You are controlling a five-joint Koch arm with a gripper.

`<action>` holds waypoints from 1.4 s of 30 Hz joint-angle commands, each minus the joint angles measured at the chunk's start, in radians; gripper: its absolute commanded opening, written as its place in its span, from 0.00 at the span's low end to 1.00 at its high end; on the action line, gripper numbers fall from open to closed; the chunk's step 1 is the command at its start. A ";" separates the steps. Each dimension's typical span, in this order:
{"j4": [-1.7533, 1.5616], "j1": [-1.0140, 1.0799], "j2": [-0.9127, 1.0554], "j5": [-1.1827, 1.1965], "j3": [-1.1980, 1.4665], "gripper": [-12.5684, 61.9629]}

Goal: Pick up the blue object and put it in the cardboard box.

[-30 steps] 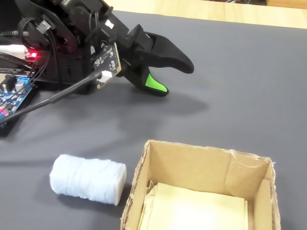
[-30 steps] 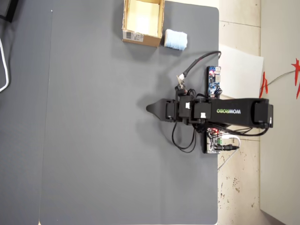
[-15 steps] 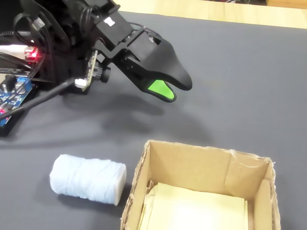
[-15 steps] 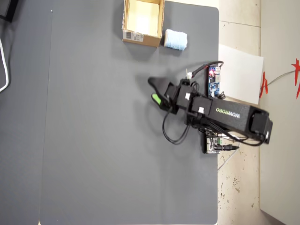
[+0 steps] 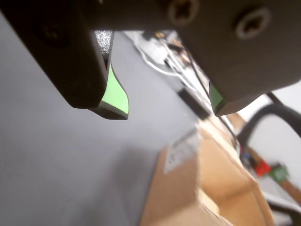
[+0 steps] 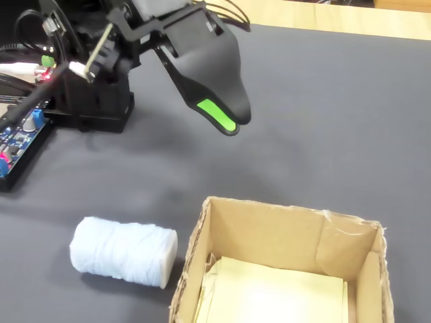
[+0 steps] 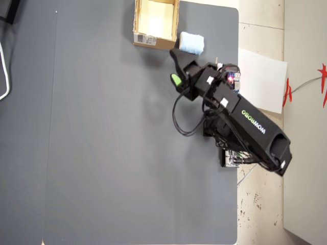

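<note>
The blue object (image 6: 124, 252) is a pale blue roll lying on its side on the dark mat, just left of the cardboard box (image 6: 262, 232) in the fixed view. In the overhead view the roll (image 7: 191, 43) touches or nearly touches the box's (image 7: 153, 42) right wall at the table's top edge. My gripper (image 6: 232, 121) hangs in the air behind both, open and holding nothing. In the wrist view its green-padded jaws (image 5: 169, 110) stand wide apart over bare mat, with the box (image 5: 183, 188) and its white label at lower right. The roll is out of the wrist view.
A dark-blue circuit board (image 6: 20, 138) and the arm's black base (image 6: 94, 101) sit at the left of the fixed view. White cables (image 5: 160, 66) lie beyond the jaws. The mat's right edge and a white sheet (image 7: 260, 79) lie beside the arm.
</note>
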 commanded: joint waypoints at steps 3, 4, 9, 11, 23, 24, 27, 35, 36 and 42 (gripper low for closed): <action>0.037 0.064 -0.025 -0.031 -0.135 0.62; 0.051 0.077 -0.034 -0.031 -0.147 0.62; 0.166 0.161 -0.123 -0.029 -0.206 0.62; 0.187 0.190 -0.160 -0.029 -0.222 0.62; 0.209 0.368 -0.364 -0.011 -0.296 0.62; 0.206 0.376 -0.383 -0.006 -0.296 0.62; 0.184 0.408 -0.437 0.023 -0.293 0.62; 0.064 0.472 -0.581 0.104 -0.276 0.62; 0.051 0.479 -0.601 0.120 -0.275 0.62; -0.048 0.506 -0.701 0.149 -0.259 0.62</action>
